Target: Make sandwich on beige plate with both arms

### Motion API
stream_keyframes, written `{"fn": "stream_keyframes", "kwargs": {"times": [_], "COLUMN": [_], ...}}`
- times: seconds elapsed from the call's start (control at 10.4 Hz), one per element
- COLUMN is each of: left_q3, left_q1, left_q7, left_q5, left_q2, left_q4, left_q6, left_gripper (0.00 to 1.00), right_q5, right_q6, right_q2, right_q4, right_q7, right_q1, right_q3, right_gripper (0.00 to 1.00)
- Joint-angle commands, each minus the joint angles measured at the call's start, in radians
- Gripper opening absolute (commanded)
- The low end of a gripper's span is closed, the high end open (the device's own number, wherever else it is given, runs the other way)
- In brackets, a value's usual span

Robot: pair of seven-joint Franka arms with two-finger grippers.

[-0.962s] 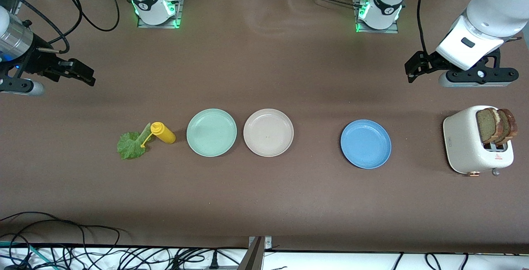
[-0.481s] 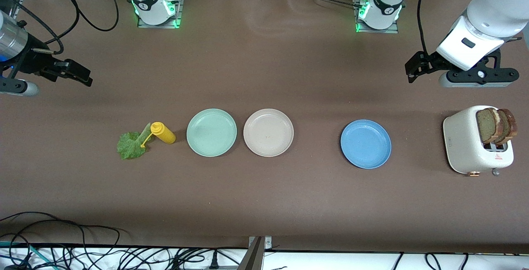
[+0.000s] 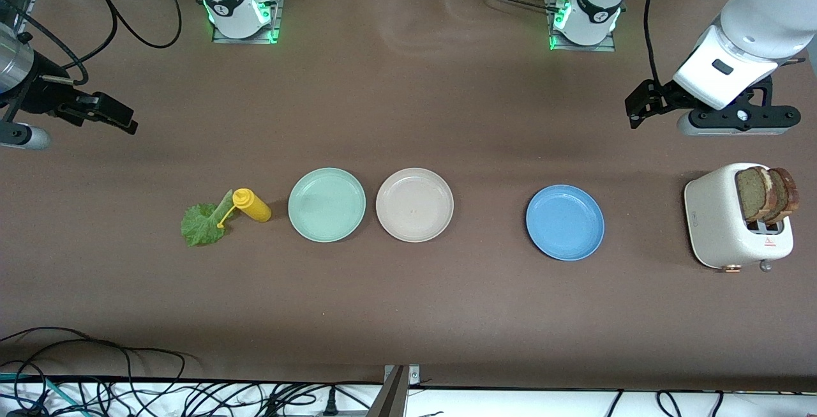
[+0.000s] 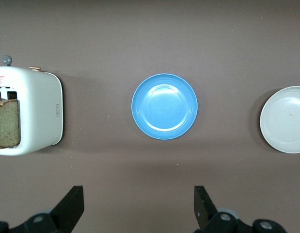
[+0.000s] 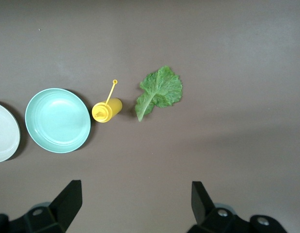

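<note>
Two toast slices (image 3: 766, 193) stand in the toaster (image 3: 734, 219) just below the left gripper (image 4: 139, 208) — wide open, empty. Beige plate (image 3: 414, 204) lies bare mid-table; right gripper (image 5: 135, 206), also open and empty, hangs over the table near the lettuce (image 3: 203, 222).

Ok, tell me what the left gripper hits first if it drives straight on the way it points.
Probably bare table: the open left gripper points straight down with nothing between its fingers. The blue plate and toaster lie off that line, though depth is unclear.
</note>
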Motion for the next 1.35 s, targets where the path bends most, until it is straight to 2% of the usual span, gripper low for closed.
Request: {"fn": "stream_keyframes", "kwargs": {"times": [0.0, 1.25], "left_q3": [0.001, 0.001], "left_q1": [0.003, 0.008], "left_q7": [0.015, -0.001], "left_q5": [-0.015, -0.043], "left_q2": [0.009, 0.009], "left_q4": [0.011, 0.016], "left_q6": [0.002, 0.006], "left_gripper": [1.0, 1.0], "right_q5": [0.017, 0.012], "right_q6": [-0.012, -0.042], "right_q2": [-0.01, 0.011], "right_q4": [0.009, 0.001], "right_q7": [-0.021, -0.062], "right_q1": [-0.002, -0.003], "right_q3": [-0.005, -0.014], "right_gripper": [1.0, 1.0]}}
